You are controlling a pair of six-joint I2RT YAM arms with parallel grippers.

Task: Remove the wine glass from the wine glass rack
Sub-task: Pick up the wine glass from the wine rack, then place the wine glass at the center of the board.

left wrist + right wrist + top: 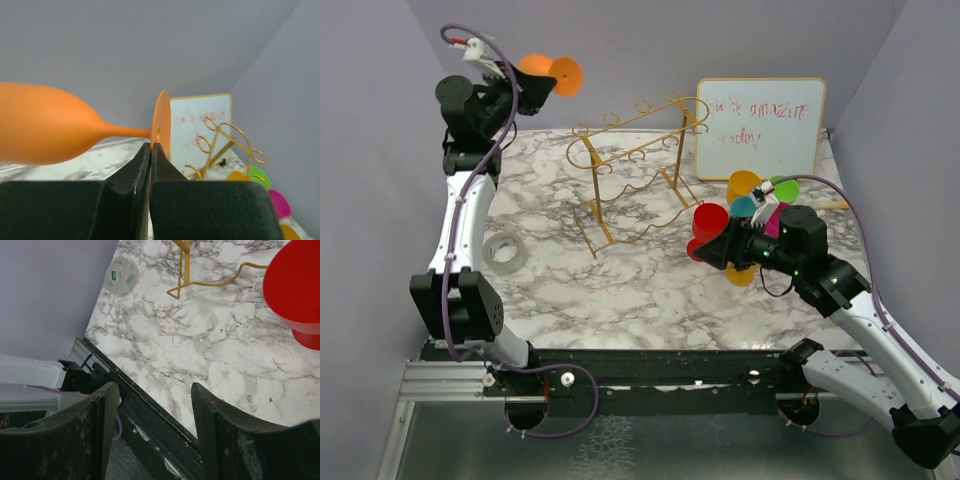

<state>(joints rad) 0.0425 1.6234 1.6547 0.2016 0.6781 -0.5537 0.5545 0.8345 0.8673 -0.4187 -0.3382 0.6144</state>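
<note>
Over the tabletop's (650,295) far-left corner, the left gripper (151,150) pinches the wine glass (45,130) by its foot, stem level, well left of the rack (630,170); right gripper (155,407) gapes empty.

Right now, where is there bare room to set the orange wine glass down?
Widest bare marble: the near strip between the tape roll and the red glass, in front of the wine glass rack. A smaller patch lies left of the rack. Crowded: the right, coloured glasses by the whiteboard.
</note>
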